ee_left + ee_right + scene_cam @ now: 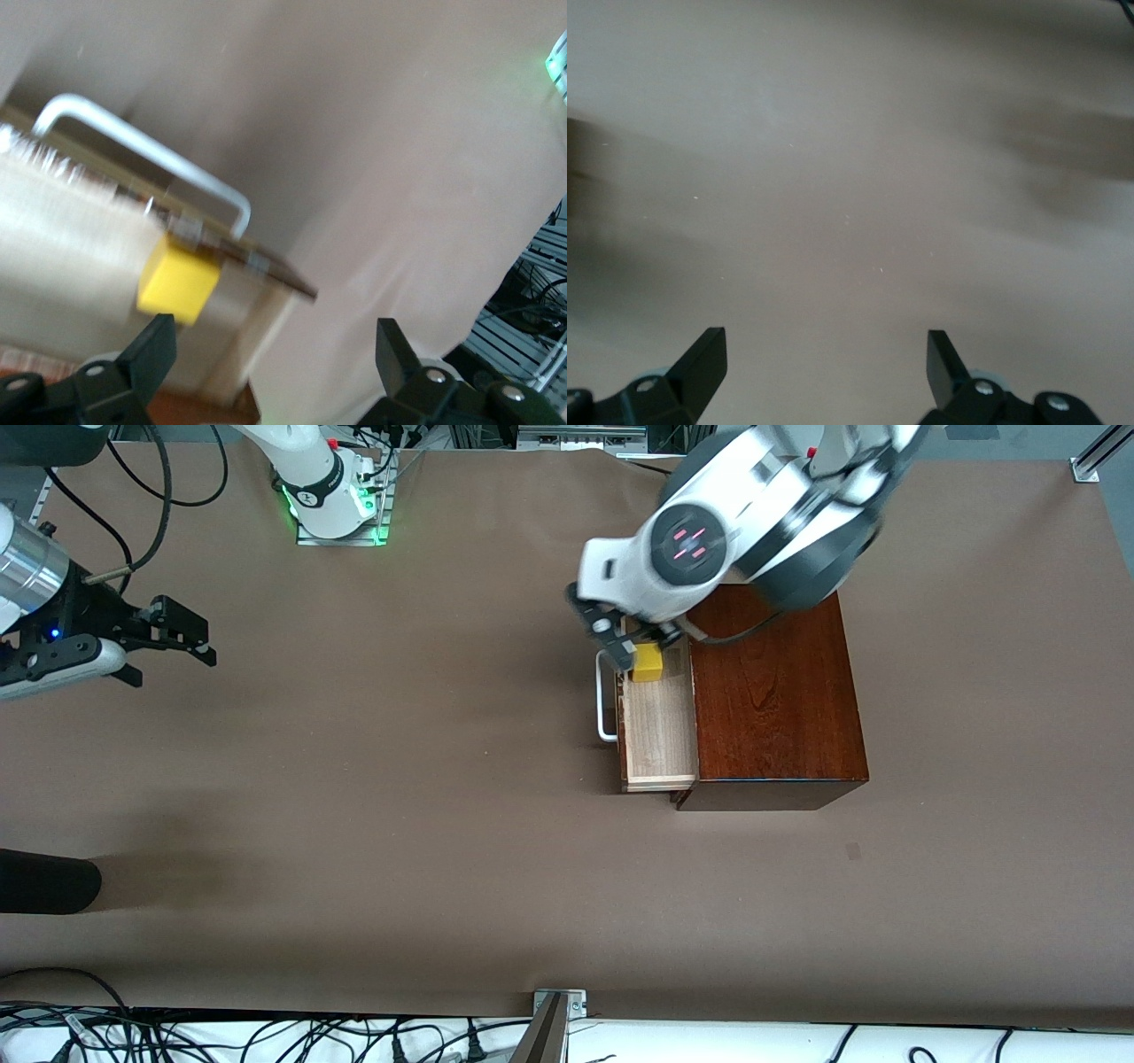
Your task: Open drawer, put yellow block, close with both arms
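The drawer (660,731) stands pulled out of the reddish-brown box (775,691), its white handle (605,700) toward the right arm's end of the table. The yellow block (647,662) lies in the pale tray at the end farther from the front camera. My left gripper (645,642) is open near the block. In the left wrist view the block (177,282) sits past one fingertip (152,350), apart from it, beside the handle (151,146), and my left gripper (275,354) is empty. My right gripper (209,645) waits open over bare table, also empty in its wrist view (824,363).
The right arm's base (332,505) stands at the table's back edge. A dark rounded object (44,881) juts in at the right arm's end. A metal bracket (558,1001) and cables line the edge nearest the front camera.
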Available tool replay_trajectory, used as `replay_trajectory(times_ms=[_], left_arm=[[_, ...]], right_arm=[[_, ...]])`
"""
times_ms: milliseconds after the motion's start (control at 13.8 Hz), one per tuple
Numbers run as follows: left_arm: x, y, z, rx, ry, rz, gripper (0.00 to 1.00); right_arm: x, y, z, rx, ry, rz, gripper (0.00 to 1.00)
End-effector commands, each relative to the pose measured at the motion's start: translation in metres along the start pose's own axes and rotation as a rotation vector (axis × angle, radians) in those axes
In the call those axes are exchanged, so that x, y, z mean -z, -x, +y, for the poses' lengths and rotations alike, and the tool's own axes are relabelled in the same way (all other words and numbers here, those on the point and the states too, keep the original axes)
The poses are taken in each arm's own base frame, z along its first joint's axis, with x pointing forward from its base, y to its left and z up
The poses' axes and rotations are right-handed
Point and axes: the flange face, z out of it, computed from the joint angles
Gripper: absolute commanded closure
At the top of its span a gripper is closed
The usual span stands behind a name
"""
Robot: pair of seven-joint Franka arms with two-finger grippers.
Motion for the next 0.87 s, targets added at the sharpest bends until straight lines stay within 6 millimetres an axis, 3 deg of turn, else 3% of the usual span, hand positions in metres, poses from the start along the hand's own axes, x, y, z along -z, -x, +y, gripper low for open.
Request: replay_trajectory(times_ms=[0,72,217,362,507,797], left_arm=[[-0.008,-0.031,-0.002,-0.188,-0.052,0.062,0.00],[-0.017,-0.039,-0.006,-0.263,-0.088,0.064,0.00],[-0.046,-0.060,0.005,-0.405,-0.170,0.046,0.00],[-0.081,-0.072,0.009,-0.483,-0.260,-0.035,0.00],[-0.101,-0.084,0.013,-0.518,-0.301,-0.036,0.00],[-0.136,-0.076,-0.008,-0.513,-0.315,-0.112,0.00]], right_arm=[[0.002,0.007,-0.002,-0.060,0.020,0.000,0.00],[0.004,0.007,0.002,-0.068,0.019,0.007,0.00],[0.005,0.008,0.002,-0.085,0.022,0.000,0.00],[0.006,0.003,0.003,-0.084,0.035,-0.018,0.00],[0.008,-0.004,0.005,-0.089,0.041,-0.001,0.00],[0.010,-0.009,0.007,-0.103,0.039,0.008,0.00]])
